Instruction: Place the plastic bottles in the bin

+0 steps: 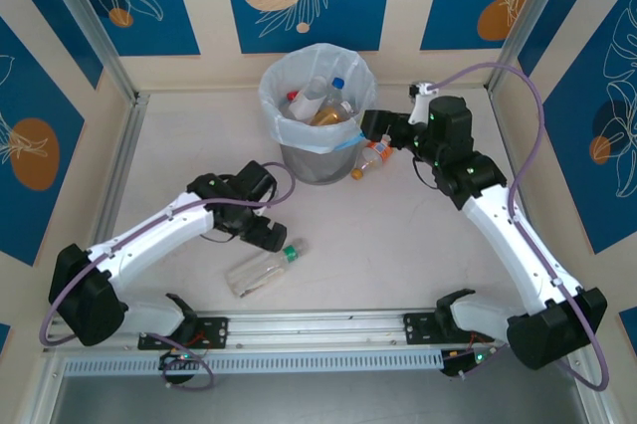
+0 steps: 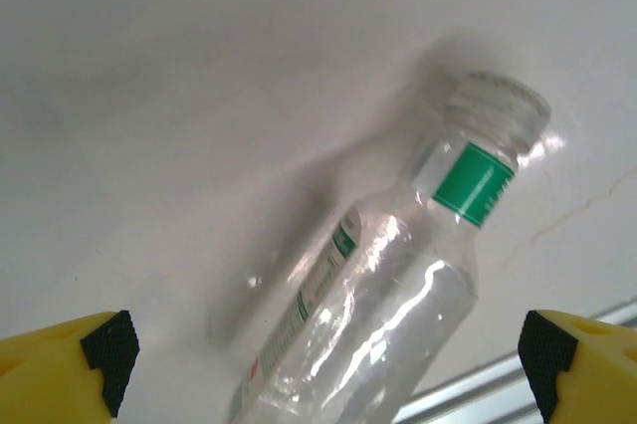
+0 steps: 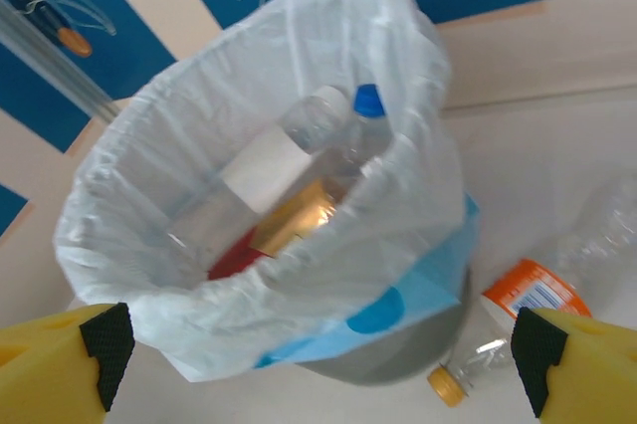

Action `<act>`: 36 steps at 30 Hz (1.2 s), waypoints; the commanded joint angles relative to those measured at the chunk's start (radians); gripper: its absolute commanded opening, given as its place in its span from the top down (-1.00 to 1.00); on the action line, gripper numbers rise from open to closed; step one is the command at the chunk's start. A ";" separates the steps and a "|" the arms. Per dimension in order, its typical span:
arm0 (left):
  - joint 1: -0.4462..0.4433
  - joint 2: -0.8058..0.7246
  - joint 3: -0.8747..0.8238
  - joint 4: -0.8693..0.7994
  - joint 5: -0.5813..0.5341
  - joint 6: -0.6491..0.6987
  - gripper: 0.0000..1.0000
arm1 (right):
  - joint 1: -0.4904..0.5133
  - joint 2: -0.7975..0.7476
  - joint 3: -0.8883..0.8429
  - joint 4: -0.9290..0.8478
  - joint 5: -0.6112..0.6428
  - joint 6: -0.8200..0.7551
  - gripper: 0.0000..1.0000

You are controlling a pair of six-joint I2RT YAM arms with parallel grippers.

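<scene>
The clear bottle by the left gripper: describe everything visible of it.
The clear bottle is thin transparent plastic and looks empty. It has a ribbed cap, a green band round the neck and a narrow label with green print along its side. It lies on its side on the white table. In the top view its cap end points up and right, and its base points toward the near rail. The left gripper hovers open over the cap end, fingers spread to either side, not gripping it.

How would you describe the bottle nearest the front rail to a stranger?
Find the lined bin at the back. Nearer the front rail, a clear bottle lies alone. Its neck is green; the bottle beside the bin has an orange label.
</scene>
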 commanded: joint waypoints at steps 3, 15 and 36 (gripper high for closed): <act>-0.048 0.023 0.071 -0.164 0.034 0.092 -0.99 | -0.041 -0.056 -0.056 0.026 0.038 0.062 -0.99; -0.093 0.155 0.099 -0.289 -0.018 0.126 -0.99 | -0.061 -0.098 -0.131 -0.145 0.134 0.018 -0.99; -0.260 0.446 0.054 -0.133 -0.004 0.085 -0.83 | -0.103 -0.102 -0.188 -0.138 0.121 0.014 -0.99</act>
